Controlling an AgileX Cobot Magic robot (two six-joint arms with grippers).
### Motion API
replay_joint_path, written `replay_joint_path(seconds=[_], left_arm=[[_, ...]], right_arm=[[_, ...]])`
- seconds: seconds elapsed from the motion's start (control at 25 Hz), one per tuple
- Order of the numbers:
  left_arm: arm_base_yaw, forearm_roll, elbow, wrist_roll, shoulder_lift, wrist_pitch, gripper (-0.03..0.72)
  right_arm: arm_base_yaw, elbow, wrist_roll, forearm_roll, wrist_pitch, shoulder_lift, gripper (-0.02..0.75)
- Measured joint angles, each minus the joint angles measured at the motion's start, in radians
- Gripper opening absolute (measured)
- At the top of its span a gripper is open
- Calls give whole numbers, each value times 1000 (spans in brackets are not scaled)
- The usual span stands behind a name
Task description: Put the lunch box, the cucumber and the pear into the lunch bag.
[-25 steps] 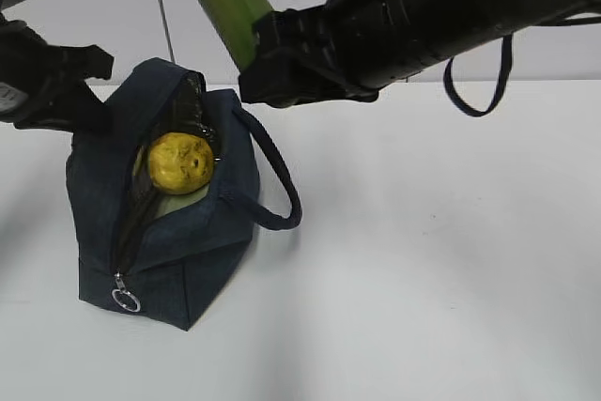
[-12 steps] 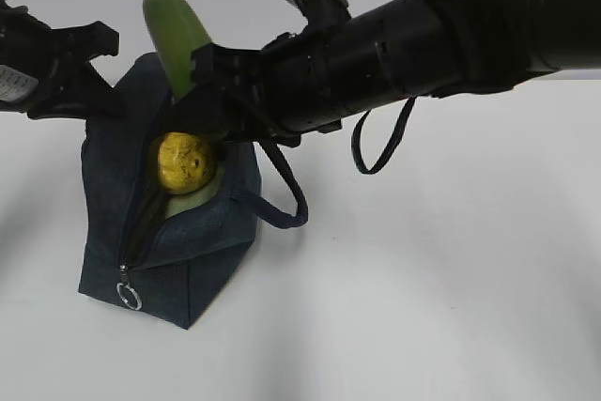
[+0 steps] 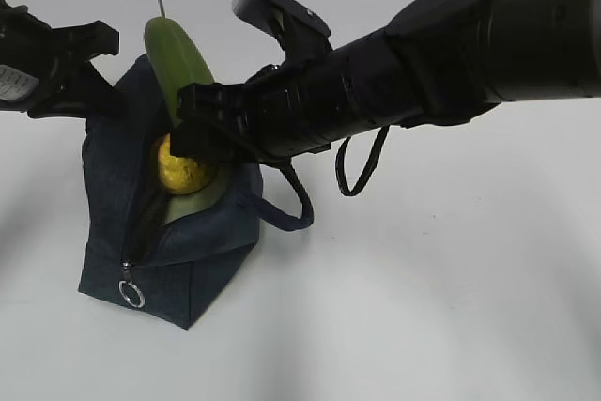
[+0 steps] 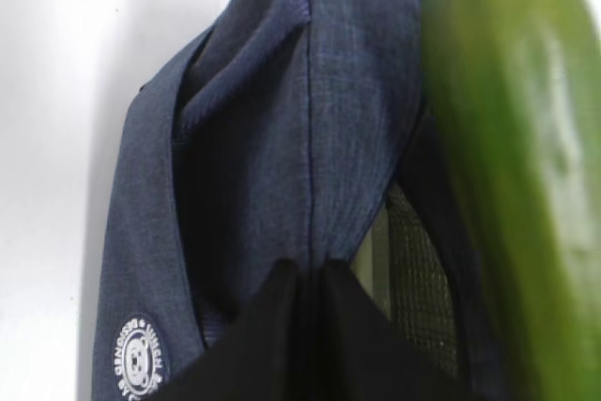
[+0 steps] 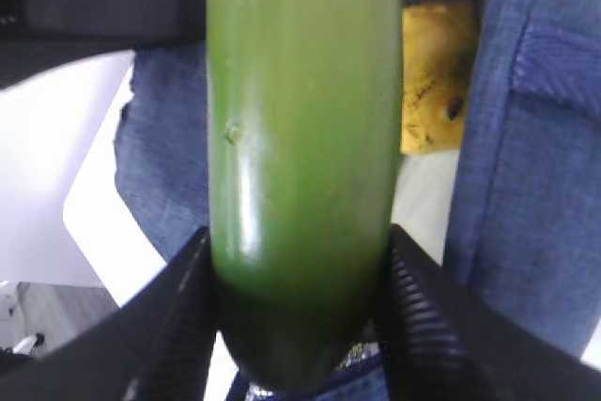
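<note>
A: The worktop (image 3: pixel 451 307) is plain white and matte, with a pale wall behind it.

B: And the cucumber (image 3: pixel 178 58)?

A: It is smooth, glossy and green, a rounded cylinder. Its long axis is steep, the top end tilted up and to the left in the exterior view, the lower end at the bag's (image 3: pixel 178 269) open mouth. The right gripper (image 5: pixel 296 312) pinches it, ribbed black fingers (image 5: pixel 427 326) pressed on either side of its lower end.

B: The bag itself?

A: Boxy, in dark navy woven fabric, standing on the worktop with its zipper open and a metal ring pull (image 3: pixel 130 295) hanging at the near end. One looped handle (image 3: pixel 286 204) droops to the right. The left gripper (image 4: pixel 305 274), pressed together, nips the upper fabric edge. A round white badge (image 4: pixel 141 362) is on the side; its lettering is too small to read.

B: The pear (image 3: pixel 183 174)?

A: Inside the bag, yellow and lumpy with brown blotches, resting on something pale green.
</note>
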Motion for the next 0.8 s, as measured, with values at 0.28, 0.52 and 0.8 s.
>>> replay_joint_path(seconds=[0.28, 0.52, 0.8], left_arm=[[0, 0, 0, 1, 0, -2, 3], [0, 0, 0, 1, 0, -5, 3], [0, -1, 0, 1, 0, -5, 3]], right_arm=[[0, 0, 0, -36, 40, 37, 375], [0, 0, 0, -115, 61, 37, 374], [0, 0, -2, -170, 89, 37, 425]])
